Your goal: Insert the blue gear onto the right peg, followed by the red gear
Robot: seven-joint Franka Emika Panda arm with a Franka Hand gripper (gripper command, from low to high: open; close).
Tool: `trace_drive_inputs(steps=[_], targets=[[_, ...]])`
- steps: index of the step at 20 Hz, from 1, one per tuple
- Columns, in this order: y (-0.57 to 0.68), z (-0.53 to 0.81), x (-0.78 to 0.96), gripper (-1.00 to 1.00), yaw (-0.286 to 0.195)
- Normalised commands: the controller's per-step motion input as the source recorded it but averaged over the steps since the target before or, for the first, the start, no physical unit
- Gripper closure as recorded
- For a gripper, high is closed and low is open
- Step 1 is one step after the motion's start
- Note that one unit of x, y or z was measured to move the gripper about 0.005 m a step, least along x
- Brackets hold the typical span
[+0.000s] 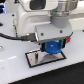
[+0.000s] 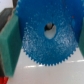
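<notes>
My gripper (image 1: 51, 46) is shut on the blue gear (image 1: 51, 49), a toothed bright-blue disc. It holds the gear just above the exterior view's right part of the black-rimmed grey plate (image 1: 33, 61). In the wrist view the blue gear (image 2: 45, 47) fills the picture between teal finger pads (image 2: 10, 45), its centre hole mostly light. One thin dark pin (image 1: 36, 54) stands on the plate to the left of the gear. The right peg is hidden under the gear. The red gear is barely seen in the exterior view, behind the fingers. A red sliver (image 2: 2, 80) at the wrist view's edge may be it.
The plate lies on a white table (image 1: 15, 70). The arm's white body (image 1: 30, 20) and a black cable (image 1: 12, 36) hang over the back of the scene, with light surroundings behind.
</notes>
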Motion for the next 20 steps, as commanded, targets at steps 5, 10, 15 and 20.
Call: trace_drive_inputs(steps=[5, 10, 15, 20], targets=[[-0.07, -0.23, 0.02, 1.0, 0.0], [0.02, -0.12, 0.19, 1.0, 0.0], [0.03, -0.18, 0.15, 1.0, 0.0], [0.11, 0.15, 0.02, -1.0, 0.0]])
